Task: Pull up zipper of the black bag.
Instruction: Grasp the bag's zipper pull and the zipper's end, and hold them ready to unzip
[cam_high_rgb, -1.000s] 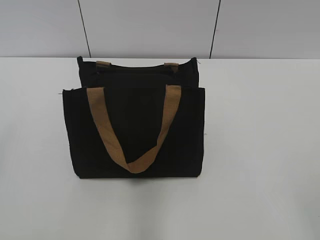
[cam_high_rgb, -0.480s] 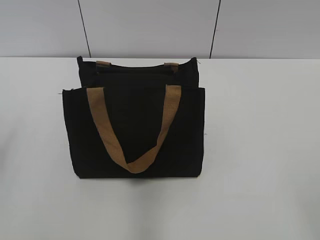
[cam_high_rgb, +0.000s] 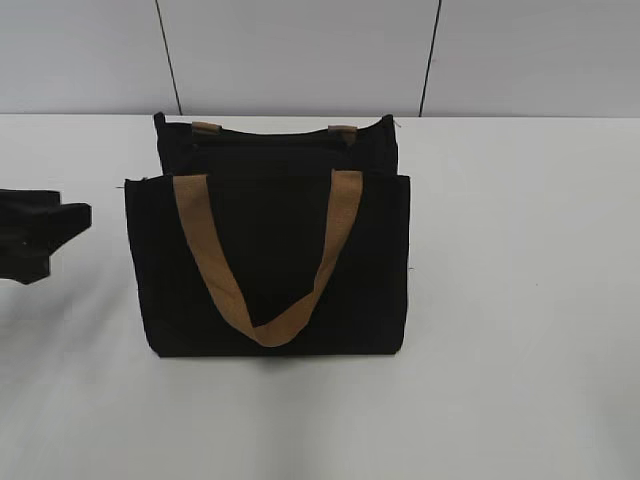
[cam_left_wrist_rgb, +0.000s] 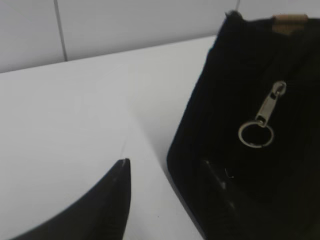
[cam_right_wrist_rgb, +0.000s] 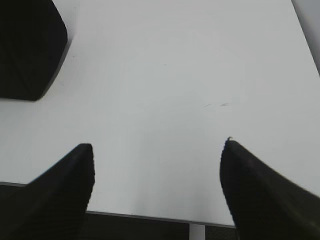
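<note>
Standing upright mid-table: rectangular black fabric bag (cam_high_rgb: 268, 262), tan webbing strap handle (cam_high_rgb: 262, 270) drooping across its front panel. Small silver-grey metal zipper pull (cam_left_wrist_rgb: 263, 118) with ring tab hangs on the bag's left end, seen in the left wrist view. Left gripper (cam_left_wrist_rgb: 167, 175), fingers parted and holding nothing, sits low beside that end, apparently placed to reach the pull. Right gripper (cam_right_wrist_rgb: 156, 165), fingers spread wide and empty, hangs over bare white table (cam_right_wrist_rgb: 165, 75), well clear of the bag.
</note>
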